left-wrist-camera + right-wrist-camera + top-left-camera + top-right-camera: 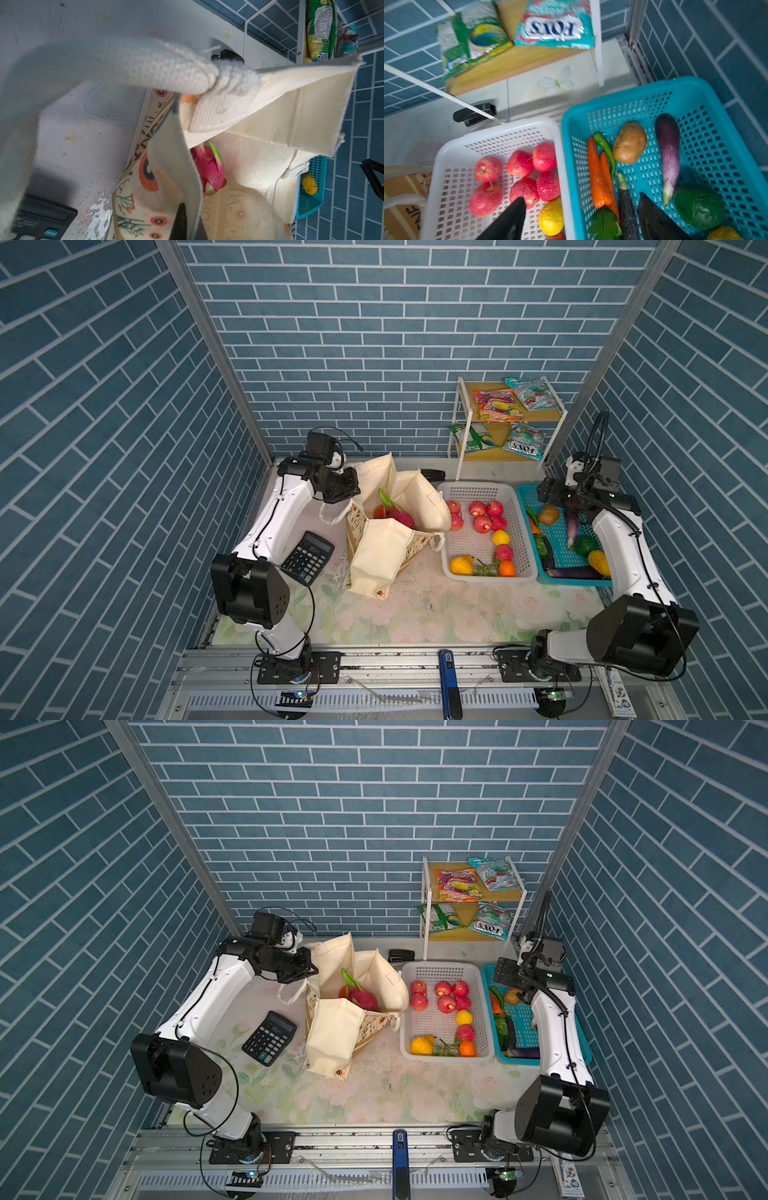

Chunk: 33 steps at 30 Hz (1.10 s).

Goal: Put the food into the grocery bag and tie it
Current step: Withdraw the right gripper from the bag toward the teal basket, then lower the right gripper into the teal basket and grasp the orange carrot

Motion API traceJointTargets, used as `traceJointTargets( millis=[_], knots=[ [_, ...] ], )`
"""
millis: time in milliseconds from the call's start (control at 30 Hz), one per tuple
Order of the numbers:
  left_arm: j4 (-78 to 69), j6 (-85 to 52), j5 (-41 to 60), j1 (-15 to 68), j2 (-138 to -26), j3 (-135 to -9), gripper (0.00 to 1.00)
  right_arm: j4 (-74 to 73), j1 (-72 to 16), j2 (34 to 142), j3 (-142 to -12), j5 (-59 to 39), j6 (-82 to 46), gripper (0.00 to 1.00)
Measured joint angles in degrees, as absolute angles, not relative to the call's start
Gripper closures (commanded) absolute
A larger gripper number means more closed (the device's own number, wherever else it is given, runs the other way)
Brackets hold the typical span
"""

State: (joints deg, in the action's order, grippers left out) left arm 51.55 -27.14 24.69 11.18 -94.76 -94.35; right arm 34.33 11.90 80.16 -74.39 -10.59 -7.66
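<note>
As left pincer grips tote, right pincer gapes; seemingly empty.

Calculator (keys up) and stapler lie on the table.

dragon fruit in grocery bag, calculator left, fruit basket right

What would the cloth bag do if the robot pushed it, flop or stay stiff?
Probably flop: the grocery bag has canvas flaps that sag and fold. It might tip, since it stands tall, though the dragon fruit inside likely weighs it down. The left pincer, shut on its edge, should steady it.
</note>
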Motion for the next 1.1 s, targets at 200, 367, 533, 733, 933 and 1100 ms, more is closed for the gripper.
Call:
traceJointTargets(
  millis=[200, 367, 533, 733, 933, 1100],
  knots=[
    [51.07, -27.18, 24.69, 11.18, -94.30, -93.82, 0.96, 37.45, 17.23, 91.07, -77.58, -16.08, -9.78, 0.26],
    [51.13, -27.16, 24.67, 11.18, -94.21, -93.82, 0.96, 40.14, 18.72, 98.67, -81.01, -18.81, -11.75, 0.33],
    [51.18, -27.18, 24.47, 11.18, -93.95, -93.82, 0.96, 41.74, 18.70, 102.24, -82.28, -19.62, -13.41, 0.40],
    [51.24, -27.18, 24.32, 11.18, -93.49, -93.47, 0.96, 42.52, 18.70, 105.12, -83.83, -20.01, -13.93, 0.42],
    [50.68, -27.46, 24.27, 11.18, -93.43, -93.01, 0.96, 43.16, 18.39, 107.00, -83.83, -20.29, -14.81, 0.42],
    [50.70, -27.42, 24.27, 11.18, -93.43, -93.01, 0.96, 43.38, 17.85, 108.47, -83.83, -20.34, -15.22, 0.41]
  ],
)
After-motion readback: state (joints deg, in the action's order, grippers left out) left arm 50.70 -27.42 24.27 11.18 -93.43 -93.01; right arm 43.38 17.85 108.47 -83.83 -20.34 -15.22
